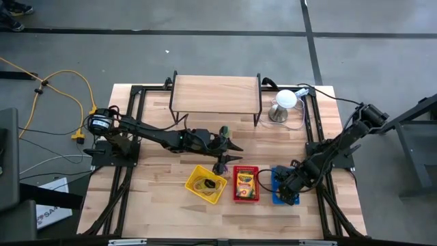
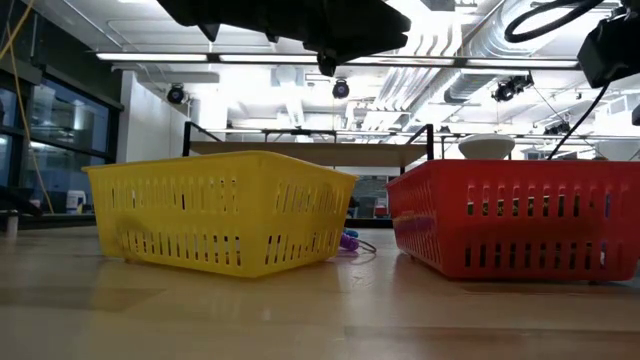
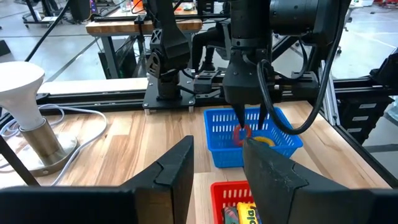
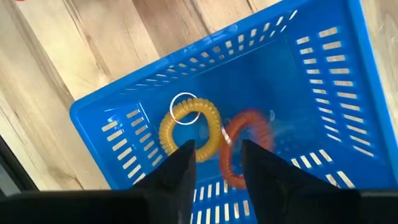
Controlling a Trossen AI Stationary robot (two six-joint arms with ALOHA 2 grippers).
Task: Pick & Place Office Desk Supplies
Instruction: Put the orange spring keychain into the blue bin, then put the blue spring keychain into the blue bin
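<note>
Crayon box (image 1: 245, 183) in red basket (image 1: 235, 197): print readable. Right gripper (image 4: 214, 152) parted over blue basket (image 4: 329, 99); left gripper (image 3: 217, 165) parted.

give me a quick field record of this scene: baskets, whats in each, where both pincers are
blue basket: yellow coil ring lying inside, red coil ring still dropping in
red basket: crayon box inside
yellow basket: rubber-band loops inside
right pincer: over the blue basket, fingers apart, holding nothing
left pincer: open, above the table behind the red basket, empty
other: white dome lamp at the table's far right
</note>
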